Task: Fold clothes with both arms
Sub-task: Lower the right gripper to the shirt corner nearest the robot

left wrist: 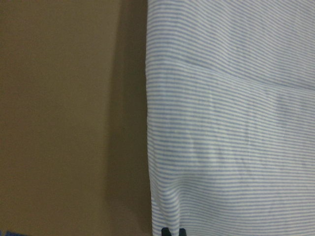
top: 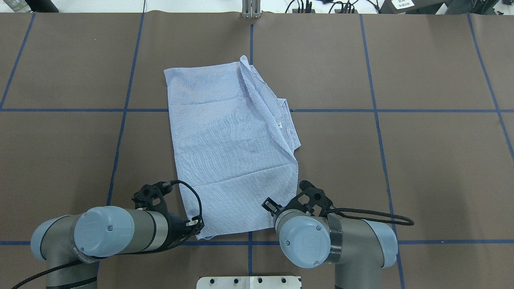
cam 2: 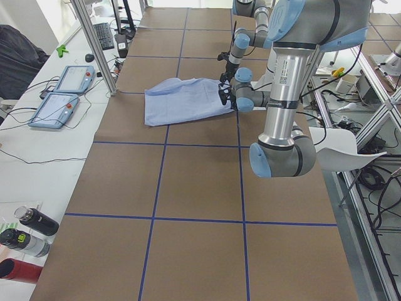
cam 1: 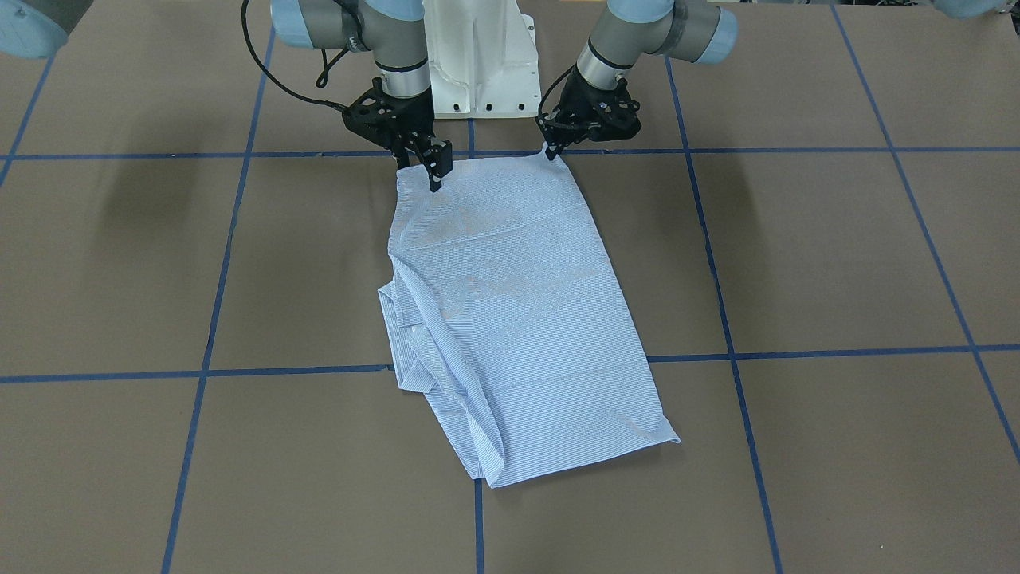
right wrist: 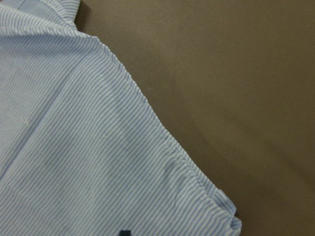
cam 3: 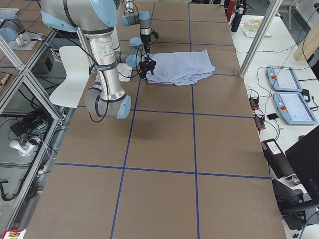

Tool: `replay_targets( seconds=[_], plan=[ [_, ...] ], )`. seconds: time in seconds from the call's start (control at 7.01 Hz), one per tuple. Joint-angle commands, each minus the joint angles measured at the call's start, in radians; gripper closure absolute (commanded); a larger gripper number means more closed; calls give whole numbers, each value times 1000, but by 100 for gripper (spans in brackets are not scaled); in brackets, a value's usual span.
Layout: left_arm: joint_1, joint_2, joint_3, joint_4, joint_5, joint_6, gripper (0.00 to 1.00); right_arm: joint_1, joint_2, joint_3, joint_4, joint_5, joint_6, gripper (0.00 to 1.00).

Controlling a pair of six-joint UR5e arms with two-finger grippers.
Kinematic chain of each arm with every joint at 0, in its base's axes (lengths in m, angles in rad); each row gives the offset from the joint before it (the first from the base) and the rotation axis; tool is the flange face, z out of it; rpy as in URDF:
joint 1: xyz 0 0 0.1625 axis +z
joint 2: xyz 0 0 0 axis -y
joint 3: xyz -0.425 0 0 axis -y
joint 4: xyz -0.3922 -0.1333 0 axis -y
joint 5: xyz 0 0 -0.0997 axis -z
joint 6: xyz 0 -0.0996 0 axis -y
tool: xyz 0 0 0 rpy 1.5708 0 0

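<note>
Shirt (cam 1: 510,303) in fine light blue and white stripes, folded into a long rectangle and lying flat on a brown surface (cam 1: 837,263) marked with blue tape lines (cam 1: 797,351). Two silver-grey robot arms reach down to the shirt's short edge nearest the robot's white pedestal (cam 1: 478,64), one at each corner.

The left claw (cam 1: 551,150) is pinched tight on its corner of the shirt, and the cloth there is drawn up into a small peak. Its wrist camera shows two dark fingertips (left wrist: 166,231) close together at the shirt's edge, with bare brown surface just beside them.

The right claw (cam 1: 434,174) points down at the other corner, its fingers still open and closing on the cloth just inside the edge. Its wrist camera shows the hem rumpled and slightly raised beside the claw.

From both claws the shirt stretches away across the surface, over one tape line. The long edge running out from the left claw is smooth and straight. The long edge running out from the right claw is bunched with folded layers.
</note>
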Motion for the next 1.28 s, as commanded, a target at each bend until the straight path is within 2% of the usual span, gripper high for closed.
replay_targets(
  seconds=[0.0,0.14,0.29,0.43,0.57,1.14],
  plan=[
    [-1,2,-2,0,0,-1,100,0,7,-5,0,0,11,48],
    [0,2,-2,0,1,-1,100,0,7,-5,-1,-2,11,51],
    [0,2,-3,0,1,-1,100,0,14,-5,-2,-2,12,77],
    [-1,4,-9,0,1,-1,100,0,14,-5,-2,-5,23,94],
    [-1,4,-13,0,0,-1,100,0,14,-5,0,-5,38,100],
    [-1,4,-26,0,0,1,100,24,13,15,-5,-4,23,100]
  ],
)
